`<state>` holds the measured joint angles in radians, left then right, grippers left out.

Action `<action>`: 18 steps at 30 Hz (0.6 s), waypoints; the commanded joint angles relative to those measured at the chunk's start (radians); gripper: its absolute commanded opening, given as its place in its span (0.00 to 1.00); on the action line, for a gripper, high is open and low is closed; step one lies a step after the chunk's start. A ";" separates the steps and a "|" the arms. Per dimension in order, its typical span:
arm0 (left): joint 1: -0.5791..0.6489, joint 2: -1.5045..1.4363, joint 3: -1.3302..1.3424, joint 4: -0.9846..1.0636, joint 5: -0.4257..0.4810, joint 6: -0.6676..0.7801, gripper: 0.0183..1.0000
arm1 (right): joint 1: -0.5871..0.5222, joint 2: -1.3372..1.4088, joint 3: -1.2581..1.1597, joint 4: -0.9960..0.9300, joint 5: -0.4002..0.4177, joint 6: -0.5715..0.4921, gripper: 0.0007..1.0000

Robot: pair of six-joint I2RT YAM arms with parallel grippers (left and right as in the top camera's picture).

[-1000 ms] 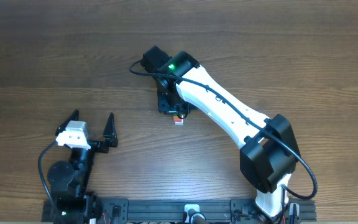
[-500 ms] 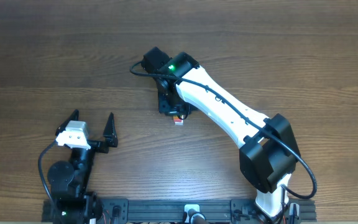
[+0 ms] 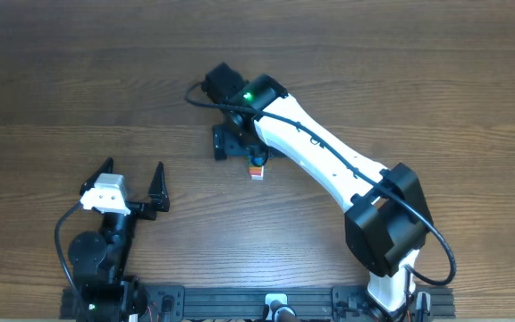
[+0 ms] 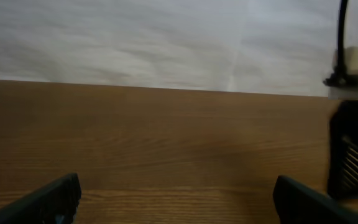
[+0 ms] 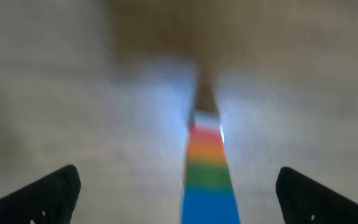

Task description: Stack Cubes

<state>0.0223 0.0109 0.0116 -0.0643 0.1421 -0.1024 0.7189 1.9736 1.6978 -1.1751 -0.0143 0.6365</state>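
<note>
The right pincer [image 5: 179, 196] is hanging wide open and empty over the cube stack [image 5: 209, 168], whose long axis is rising upright between the jaws, slightly off centre. The stack is standing on the worktop [image 3: 418, 72]. The left pincer [image 3: 134, 177], also gaping and empty, is sitting well apart from the stack.

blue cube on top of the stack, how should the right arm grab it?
Take the blue cube by two opposite flat side faces, coming straight down from above. The stack is a tall, narrow column, so a sideways approach would likely topple it. The right gripper is open above it, fingers wide on either side.
</note>
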 commanded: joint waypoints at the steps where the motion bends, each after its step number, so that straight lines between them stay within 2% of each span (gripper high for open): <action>1: 0.006 -0.006 -0.006 0.000 -0.005 -0.011 1.00 | -0.132 -0.029 0.005 0.164 0.093 -0.161 0.99; 4: 0.006 -0.006 -0.006 0.000 -0.005 -0.011 1.00 | -0.230 -0.036 0.022 0.211 0.125 -0.222 0.99; 7: 0.006 -0.006 -0.006 0.000 -0.005 -0.011 1.00 | -0.367 -0.050 0.023 0.241 0.128 -0.280 0.99; 10: 0.006 -0.006 -0.006 0.000 -0.005 -0.011 1.00 | -0.459 -0.050 0.016 0.235 0.128 -0.352 0.99; 13: 0.006 -0.006 -0.006 0.000 -0.005 -0.011 1.00 | -0.501 -0.056 -0.001 0.211 0.137 -0.435 0.99; 16: 0.006 -0.006 -0.006 0.000 -0.005 -0.011 1.00 | -0.502 -0.094 -0.056 0.203 0.189 -0.442 0.99; 18: 0.006 -0.006 -0.006 0.000 -0.005 -0.011 1.00 | -0.496 -0.143 -0.128 0.253 0.192 -0.460 0.99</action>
<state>0.0223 0.0109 0.0116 -0.0643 0.1421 -0.1024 0.1963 1.9285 1.6508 -0.9546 0.1402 0.2451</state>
